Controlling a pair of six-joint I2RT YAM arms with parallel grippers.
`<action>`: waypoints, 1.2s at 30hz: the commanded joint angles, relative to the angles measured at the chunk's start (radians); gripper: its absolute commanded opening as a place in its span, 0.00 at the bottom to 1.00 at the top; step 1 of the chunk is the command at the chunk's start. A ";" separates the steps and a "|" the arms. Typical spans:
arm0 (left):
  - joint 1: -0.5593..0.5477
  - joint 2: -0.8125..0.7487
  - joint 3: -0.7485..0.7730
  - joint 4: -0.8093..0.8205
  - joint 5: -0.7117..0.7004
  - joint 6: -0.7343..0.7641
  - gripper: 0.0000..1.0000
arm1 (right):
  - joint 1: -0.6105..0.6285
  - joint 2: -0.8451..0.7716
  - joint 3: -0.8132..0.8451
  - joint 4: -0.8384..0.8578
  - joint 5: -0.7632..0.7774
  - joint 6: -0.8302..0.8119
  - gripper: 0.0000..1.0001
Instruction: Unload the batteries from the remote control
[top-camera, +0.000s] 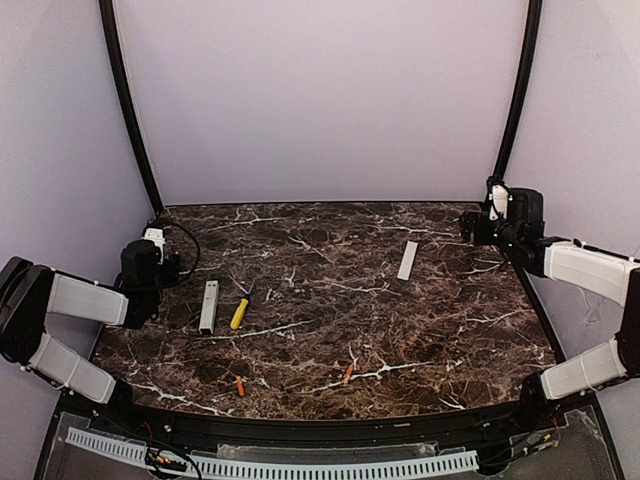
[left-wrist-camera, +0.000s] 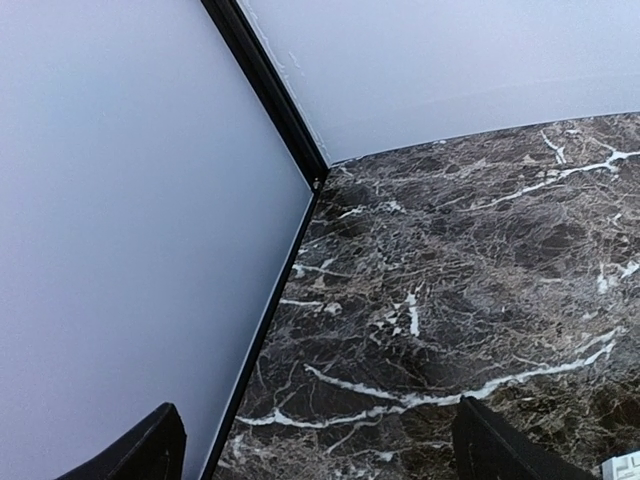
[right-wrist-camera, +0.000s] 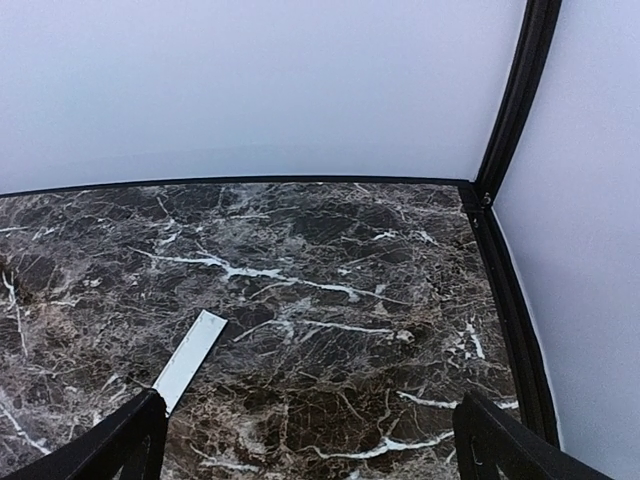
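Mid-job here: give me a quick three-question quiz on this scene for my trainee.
1. True or false: the batteries lie inside the remote control.
2. Which thing lies nearest the remote control? A) a yellow-handled tool B) a coin C) a cup
3. Fill in: the white cover strip shows in the ___ wrist view.

Key
1. False: both lie loose on the table, toward its near edge.
2. A
3. right
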 joint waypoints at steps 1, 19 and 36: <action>0.016 -0.010 -0.006 0.072 0.091 0.022 0.93 | -0.015 -0.041 -0.118 0.181 0.101 -0.015 0.98; 0.071 0.136 -0.140 0.407 0.270 -0.068 0.94 | -0.089 -0.038 -0.450 0.682 -0.090 -0.193 0.99; 0.123 0.198 -0.136 0.441 0.368 -0.100 0.96 | -0.261 0.216 -0.522 1.064 -0.382 -0.141 0.99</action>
